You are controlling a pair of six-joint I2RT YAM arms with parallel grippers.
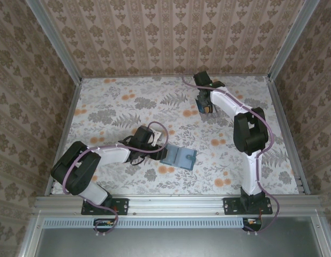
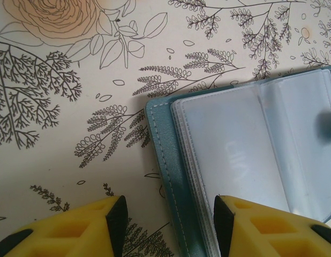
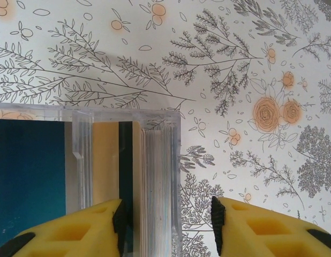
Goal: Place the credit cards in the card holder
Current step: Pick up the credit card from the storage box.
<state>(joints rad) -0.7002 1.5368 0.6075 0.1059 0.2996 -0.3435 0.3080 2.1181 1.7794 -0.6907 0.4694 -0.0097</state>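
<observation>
**Both arms out: one at the holder, one at the stand**

Over the floral table [image 1: 128, 101] now, and there is plenty of open room: the far-left quarter is free, and so is the near-right corner. Patterned walls [image 1: 171, 32] close off the left, far and right edges, and a metal rail [image 1: 176, 202] runs along the near one.

The card holder [image 1: 178, 157] lies open and flat around the middle, a little toward the near side, well apart from every wall. It has a teal cover with a stitched border, and glossy clear sleeves [image 2: 251, 160] with rounded corners are stacked inside. The left end effector [image 2: 170, 222] is right on it. Its yellow fingers are released and spread, straddling one stitched edge of the cover, one finger over bare table and the other over the sleeves. Nothing is clenched.

Far right, the right end effector [image 3: 166, 225] is at the clear stand [image 3: 160, 160], hard see-through plastic with fine ribbed slots. Its jaws stand apart around one end of the stand. A strip of table shows between the stand's edge and one finger, so no grip there. The credit cards [image 1: 207, 108] sit in that stand, a blue card [image 3: 29, 176] with a tan card [image 3: 105, 160] beside it, both smooth and flat. Past the ribbed end, the table is open.
</observation>
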